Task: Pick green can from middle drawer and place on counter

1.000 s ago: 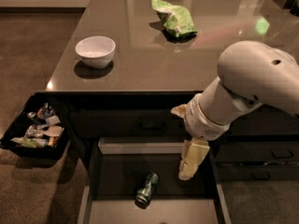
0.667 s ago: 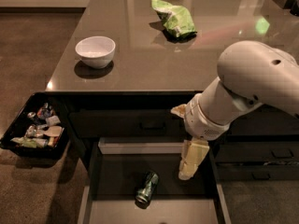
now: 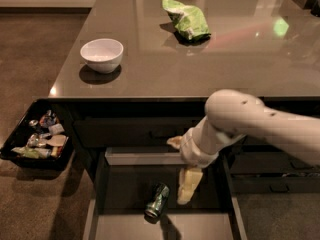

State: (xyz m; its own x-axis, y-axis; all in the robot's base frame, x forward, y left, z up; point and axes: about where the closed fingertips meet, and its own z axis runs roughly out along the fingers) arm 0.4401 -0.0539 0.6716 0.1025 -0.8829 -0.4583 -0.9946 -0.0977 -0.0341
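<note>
**A:** Down in the middle drawer (image 3: 125,184), what's the status?

**B:** It's pulled out, so access from above is open. The green can (image 3: 157,207) lies on its side on the drawer floor, long axis roughly 1-to-7 o'clock.

**A:** Where's the gripper (image 3: 187,186)?

**B:** Pointing down inside the drawer, just beside the can at its 2 o'clock, not on it. Jaws: fully open.

**A:** Next?

**B:** My guess is shift toward 8 o'clock and close across the can's body, since a lying can rolls. Then lift to the table (image 3: 210,69). There's a bare patch at 6 o'clock of the snack bag (image 3: 187,19), 3 o'clock of the white bowl (image 3: 102,54).
</note>
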